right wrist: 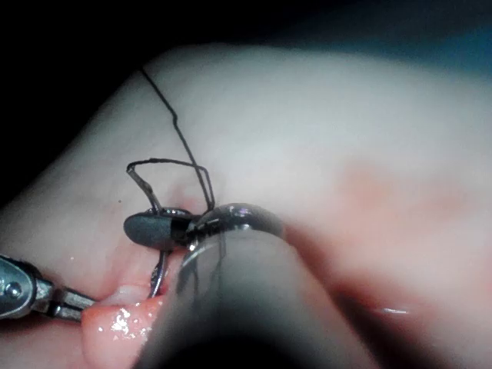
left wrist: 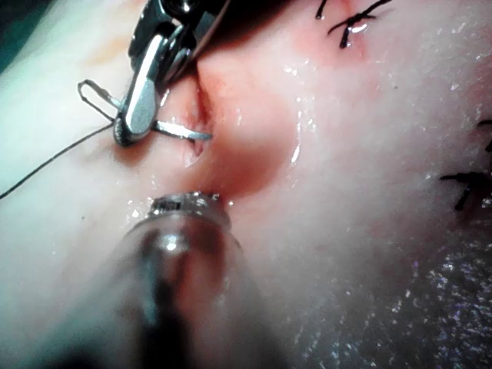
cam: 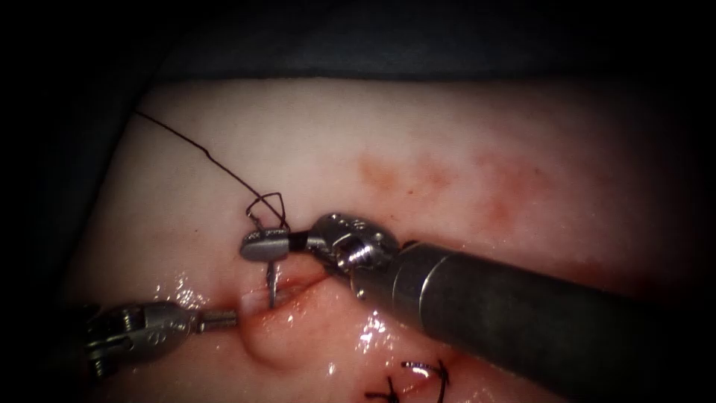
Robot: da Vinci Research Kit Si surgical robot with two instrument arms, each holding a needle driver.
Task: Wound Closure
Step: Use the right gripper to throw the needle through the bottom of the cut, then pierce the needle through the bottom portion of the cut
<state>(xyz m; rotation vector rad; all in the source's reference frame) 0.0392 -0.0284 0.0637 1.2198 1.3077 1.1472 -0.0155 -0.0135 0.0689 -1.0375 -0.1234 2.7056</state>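
Tissue (cam: 462, 172); right tool (cam: 262, 246), seemingly gripping needle (cam: 271, 287)

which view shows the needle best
The left wrist view: the needle lies bare between the right claw, which grips it, and the cut. The endoscope view shows a short stretch under that claw; in the right wrist view the shaft partly hides it.

My right tool (cam: 262, 246) clamps the curved steel needle (cam: 271, 287) near its tail, its tip down in the cut (cam: 294, 292) of the pale, wet tissue (cam: 477, 149). Dark thread (cam: 224, 170) loops off the tail and trails far left. My left tool (cam: 216, 321) presses the near-left lip.
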